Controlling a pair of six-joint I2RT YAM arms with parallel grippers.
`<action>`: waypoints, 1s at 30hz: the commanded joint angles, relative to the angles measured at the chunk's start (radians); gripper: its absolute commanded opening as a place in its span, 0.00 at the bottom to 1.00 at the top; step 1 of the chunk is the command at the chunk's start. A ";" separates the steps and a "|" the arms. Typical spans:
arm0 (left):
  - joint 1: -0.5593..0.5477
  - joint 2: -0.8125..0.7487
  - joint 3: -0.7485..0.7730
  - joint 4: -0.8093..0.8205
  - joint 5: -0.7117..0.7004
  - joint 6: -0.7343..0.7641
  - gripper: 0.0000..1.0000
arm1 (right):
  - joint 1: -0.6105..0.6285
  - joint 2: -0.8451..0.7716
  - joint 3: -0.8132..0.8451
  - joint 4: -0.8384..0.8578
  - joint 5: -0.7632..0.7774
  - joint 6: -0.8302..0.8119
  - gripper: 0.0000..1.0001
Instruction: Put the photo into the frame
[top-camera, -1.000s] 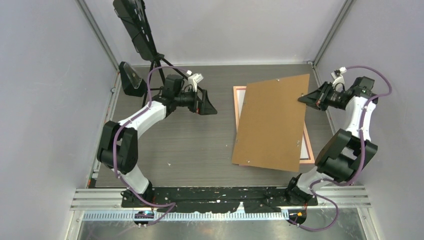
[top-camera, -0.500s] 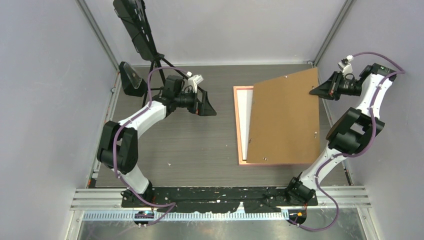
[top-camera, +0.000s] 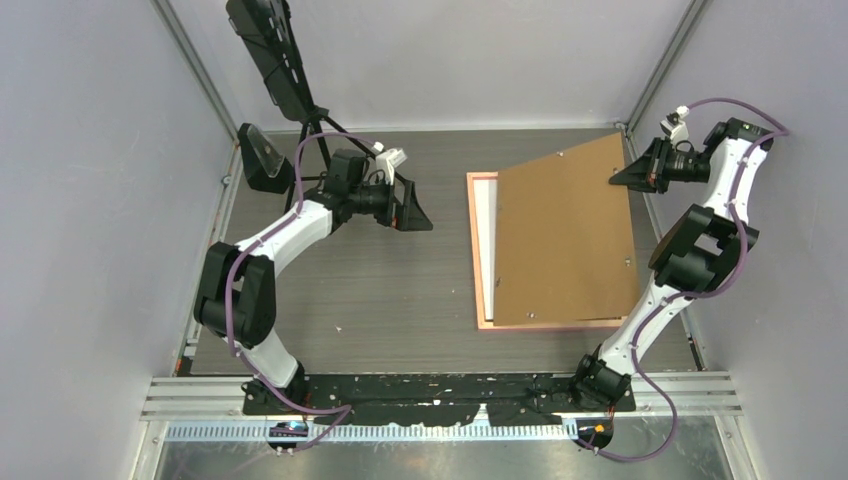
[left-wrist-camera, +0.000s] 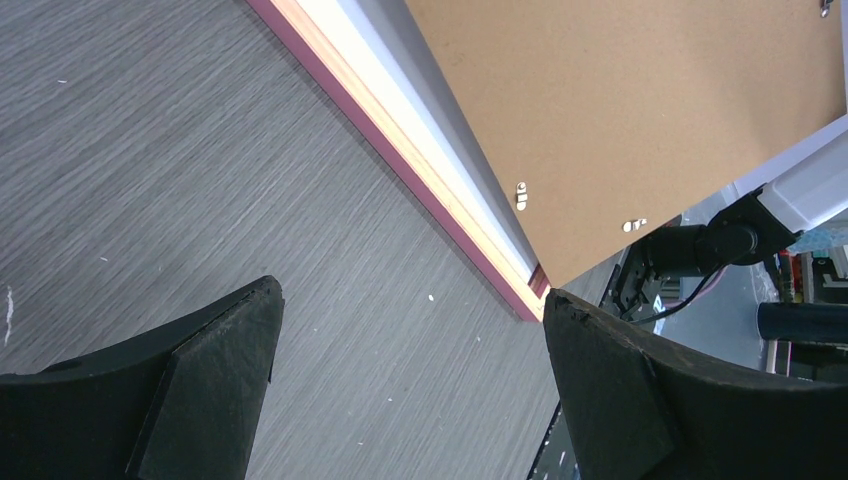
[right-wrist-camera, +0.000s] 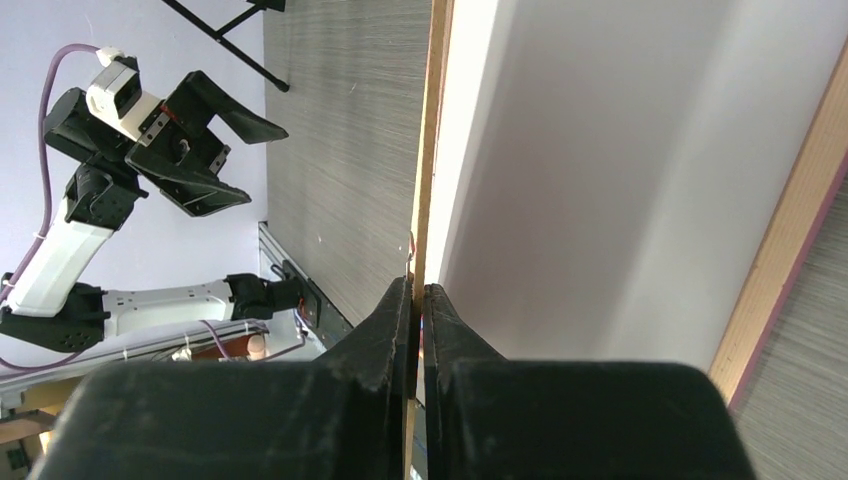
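Backing board (top-camera: 565, 240) is held tilted over the frame (top-camera: 476, 250) on the table's (top-camera: 380, 290) right half

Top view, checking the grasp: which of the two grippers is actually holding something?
The right gripper: its jaws are shut on the right edge of the brown backing board. The left gripper hangs open, holding nothing.

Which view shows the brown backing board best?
The top external view: the whole backing board shows, tilted over the frame, its right edge pinched by the right gripper. The left wrist view shows part of it; the right wrist view, only its thin edge.
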 joint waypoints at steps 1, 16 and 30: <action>0.006 -0.013 0.038 -0.001 0.002 0.020 1.00 | 0.010 -0.002 0.034 0.025 -0.075 0.028 0.05; 0.006 -0.010 0.041 -0.007 0.014 0.018 1.00 | 0.061 0.056 0.060 0.117 -0.109 0.095 0.05; 0.005 0.001 0.049 -0.015 0.021 0.017 0.99 | 0.079 0.091 0.058 0.237 -0.125 0.192 0.05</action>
